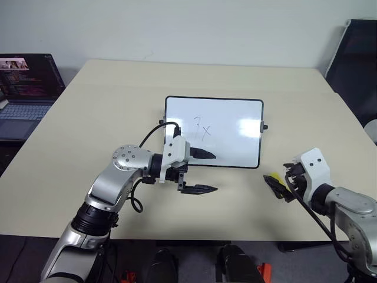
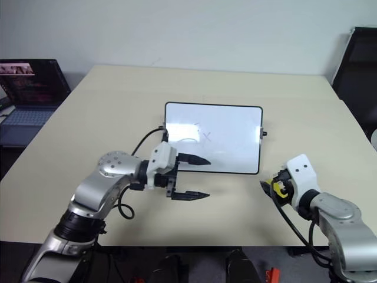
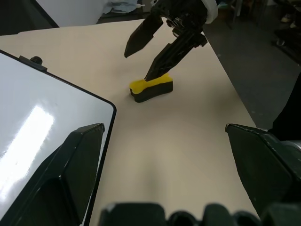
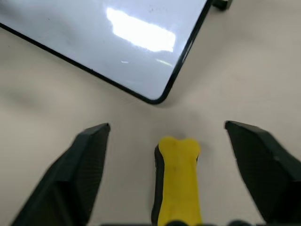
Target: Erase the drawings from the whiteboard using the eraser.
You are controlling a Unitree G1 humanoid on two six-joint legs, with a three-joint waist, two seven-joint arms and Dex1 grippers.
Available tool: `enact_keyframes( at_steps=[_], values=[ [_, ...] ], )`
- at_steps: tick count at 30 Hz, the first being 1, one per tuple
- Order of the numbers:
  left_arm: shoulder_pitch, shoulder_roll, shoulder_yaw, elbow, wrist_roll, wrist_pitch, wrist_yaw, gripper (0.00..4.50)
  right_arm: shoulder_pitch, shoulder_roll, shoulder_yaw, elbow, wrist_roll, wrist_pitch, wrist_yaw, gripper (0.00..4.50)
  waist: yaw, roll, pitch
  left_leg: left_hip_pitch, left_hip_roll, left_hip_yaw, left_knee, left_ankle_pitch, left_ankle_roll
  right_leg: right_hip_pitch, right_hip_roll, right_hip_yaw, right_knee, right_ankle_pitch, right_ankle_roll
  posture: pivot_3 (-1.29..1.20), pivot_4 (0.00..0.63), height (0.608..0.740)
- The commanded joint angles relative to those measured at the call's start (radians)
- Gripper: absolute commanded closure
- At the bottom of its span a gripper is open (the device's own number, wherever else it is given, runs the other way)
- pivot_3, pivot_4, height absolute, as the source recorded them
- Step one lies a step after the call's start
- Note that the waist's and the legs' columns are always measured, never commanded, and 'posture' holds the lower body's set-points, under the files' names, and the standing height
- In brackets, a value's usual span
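Right gripper reaches forward and down at the table's near right, fingers spread wide, the yellow eraser lying on the table between them, just off the whiteboard corner. Left gripper is bent across, pointing rightward, jaws splayed over the board's near edge. The drawings sit mid-board.

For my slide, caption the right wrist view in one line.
Open right claw straddling the yellow eraser on the table, just off the whiteboard corner.
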Motion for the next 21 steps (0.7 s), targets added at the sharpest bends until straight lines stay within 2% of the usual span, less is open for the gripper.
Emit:
enact_keyframes(
  at_steps=[1, 7, 17, 20, 21],
  values=[
    [-0.026, -0.006, 0.001, -0.007, -0.007, -0.010, -0.002, 0.00, 0.004, -0.013, -0.010, -0.015, 0.035, 0.026, -0.011, 0.03, 0.000, 0.000, 0.000, 0.000, 0.000, 0.000, 0.000, 0.000, 0.000, 0.000, 0.000, 0.000, 0.000, 0.000, 0.000, 0.00, 0.150, 0.740],
    [-0.036, -0.006, -0.001, -0.004, -0.004, -0.007, 0.000, 0.00, -0.012, 0.042, -0.009, 0.057, 0.052, 0.013, -0.070, 0.03, -0.001, 0.000, 0.000, 0.000, 0.000, 0.000, 0.000, 0.000, 0.000, 0.000, 0.000, 0.000, 0.000, 0.000, 0.000, 0.00, 0.150, 0.740],
    [-0.042, 0.004, 0.008, -0.019, -0.003, 0.011, 0.012, 0.00, -0.014, 0.033, -0.010, 0.200, 0.060, -0.075, -0.099, 0.03, -0.001, 0.000, 0.000, 0.000, 0.000, 0.000, 0.000, 0.000, 0.000, 0.000, 0.000, 0.000, 0.000, 0.000, 0.000, 0.00, 0.150, 0.740],
    [-0.041, 0.006, 0.011, -0.022, -0.003, 0.017, 0.015, 0.00, -0.013, 0.028, -0.008, 0.218, 0.067, -0.085, -0.101, 0.62, -0.001, 0.000, 0.000, 0.000, 0.000, 0.000, 0.000, 0.000, 0.000, 0.000, 0.000, 0.000, 0.000, 0.000, 0.000, 0.00, 0.150, 0.740],
    [-0.040, 0.007, 0.011, -0.024, -0.004, 0.020, 0.017, 0.00, -0.014, 0.032, -0.010, 0.223, 0.072, -0.087, -0.104, 0.94, -0.001, 0.000, 0.000, 0.000, 0.000, 0.000, 0.000, 0.000, 0.000, 0.000, 0.000, 0.000, 0.000, 0.000, 0.000, 0.00, 0.150, 0.740]
  ],
)
